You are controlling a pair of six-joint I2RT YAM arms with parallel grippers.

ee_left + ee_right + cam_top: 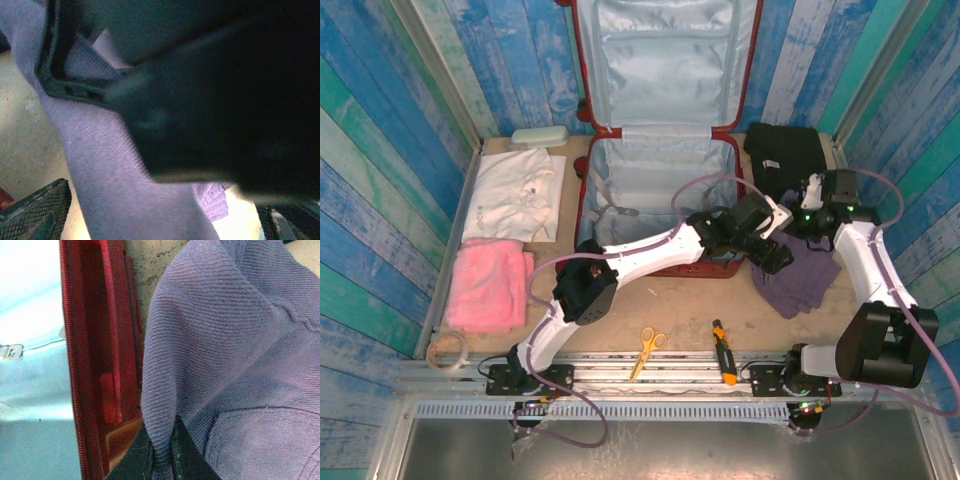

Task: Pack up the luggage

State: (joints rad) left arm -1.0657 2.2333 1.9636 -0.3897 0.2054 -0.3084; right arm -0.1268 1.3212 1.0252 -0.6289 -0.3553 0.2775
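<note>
- The right gripper [161, 442] was found clenched on a raised fold of the purple garment [225, 340]. The cloth was pinched between its fingertips and draped away above and to its right.
- The left gripper [767, 250] sat just beside the right one, over the same garment. Its wrist view was dark and close, but the gripper was wide open.
- The luggage [660, 175] lay open immediately left of the right gripper, with its red rim [95, 365] near the fold and the light lining [30, 390] beyond.
- Most of the garment rested on the surface [690, 310] beneath both grippers, outside the shell.
- Judgement: the step in hand appeared to be lifting the garment into the case. To do it well, the fold should rise until the trailing cloth clears the rim before travelling left. A thin pinch could slip, so a second hold by the left gripper would be prudent.
</note>
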